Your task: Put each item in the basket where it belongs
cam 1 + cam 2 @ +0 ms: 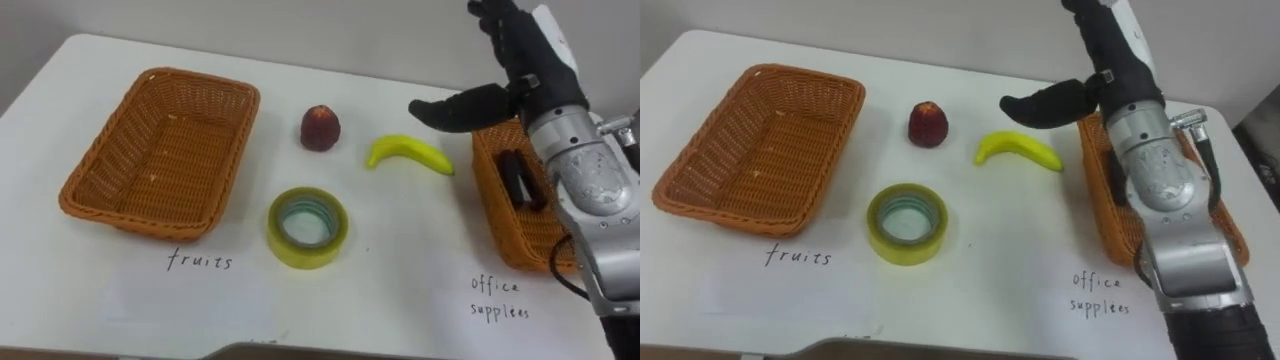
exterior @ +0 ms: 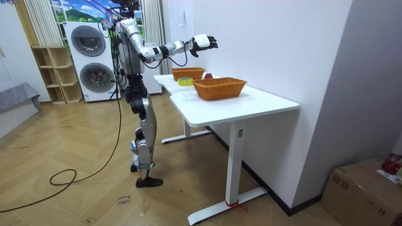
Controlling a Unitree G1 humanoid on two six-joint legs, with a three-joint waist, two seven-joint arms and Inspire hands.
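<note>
We look from the robot's head through two eyes set side by side, both facing forward and steeply down, close over the white bench (image 1: 400, 300). They share nearly the same patch: the right hand (image 1: 530, 60) with its fingers (image 1: 497, 25) at the upper right, a basket (image 1: 100, 170) well left of the fingers, a second basket (image 1: 485, 170) just below them, and the bench top between. In the right eye view all of it sits slightly further left. Our room view stands well off, a little above bench height, looking along the bench toward the whole robot. It shares the bench, both baskets and the raised hand.
</note>
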